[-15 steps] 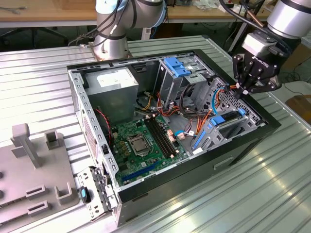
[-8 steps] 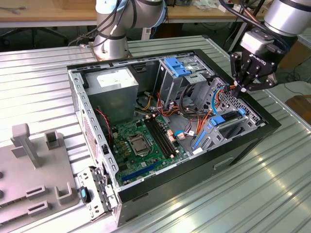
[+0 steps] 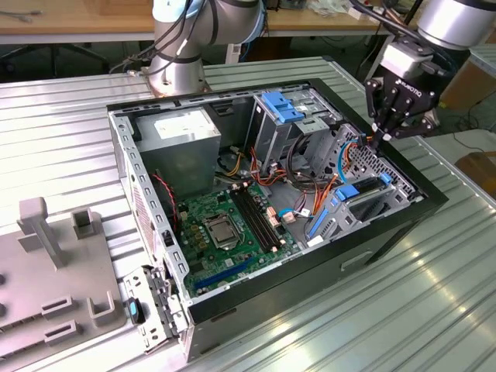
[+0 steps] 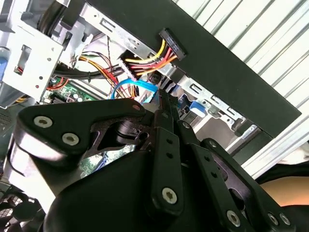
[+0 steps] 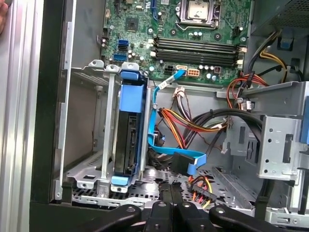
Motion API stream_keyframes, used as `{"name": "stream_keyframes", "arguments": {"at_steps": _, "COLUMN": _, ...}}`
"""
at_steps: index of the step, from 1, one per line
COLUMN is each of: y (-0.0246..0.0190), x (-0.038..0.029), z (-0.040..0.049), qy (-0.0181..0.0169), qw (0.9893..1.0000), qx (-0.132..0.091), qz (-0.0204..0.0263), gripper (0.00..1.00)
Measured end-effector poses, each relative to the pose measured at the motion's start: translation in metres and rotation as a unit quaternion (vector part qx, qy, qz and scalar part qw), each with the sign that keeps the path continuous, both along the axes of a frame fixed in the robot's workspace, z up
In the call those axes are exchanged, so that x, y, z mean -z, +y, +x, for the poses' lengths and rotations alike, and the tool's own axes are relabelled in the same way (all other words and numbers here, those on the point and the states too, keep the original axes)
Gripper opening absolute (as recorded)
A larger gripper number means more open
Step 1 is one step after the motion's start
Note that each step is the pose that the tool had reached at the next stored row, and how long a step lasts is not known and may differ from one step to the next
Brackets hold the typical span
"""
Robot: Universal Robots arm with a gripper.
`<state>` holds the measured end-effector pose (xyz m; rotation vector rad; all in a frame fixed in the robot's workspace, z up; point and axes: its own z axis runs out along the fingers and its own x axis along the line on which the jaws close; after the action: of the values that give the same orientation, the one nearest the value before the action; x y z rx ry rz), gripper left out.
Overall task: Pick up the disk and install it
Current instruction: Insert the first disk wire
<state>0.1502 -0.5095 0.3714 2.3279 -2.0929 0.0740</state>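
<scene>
At the exterior view's left, a grey plastic fixture (image 3: 54,287) lay on the ribbed metal table (image 3: 434,294). Beside it sat the open computer case (image 3: 325,256), with the power supply (image 3: 182,136) at its far left, the motherboard (image 3: 229,225) in the middle and a metal drive cage with a blue latch (image 3: 283,108) farther right. The disk (image 3: 364,190) stood on edge in the bay at the case's right end, blue rails along its sides, with a blue data cable (image 5: 159,130) just beside it in the first wrist view. The gripper (image 3: 380,133) hovered above that end, its fingers (image 5: 163,203) pressed together with nothing between them.
</scene>
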Motion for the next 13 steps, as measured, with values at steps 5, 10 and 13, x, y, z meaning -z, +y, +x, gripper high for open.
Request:
{"name": "stream_keyframes", "arguments": {"at_steps": 5, "y": 0.0058, "x": -0.0004, "z": 0.0005, "qy": -0.0015, "qw": 1.0000, "qx": -0.001, "qz": -0.0054, "gripper": 0.11}}
{"name": "stream_keyframes", "arguments": {"at_steps": 10, "y": 0.0106, "x": -0.0004, "z": 0.0005, "qy": -0.0056, "qw": 0.9997, "qx": -0.024, "qz": -0.0073, "gripper": 0.11}}
{"name": "stream_keyframes", "arguments": {"at_steps": 13, "y": 0.0116, "x": -0.0004, "z": 0.0005, "qy": -0.0086, "qw": 0.9993, "qx": -0.035, "qz": -0.0074, "gripper": 0.11}}
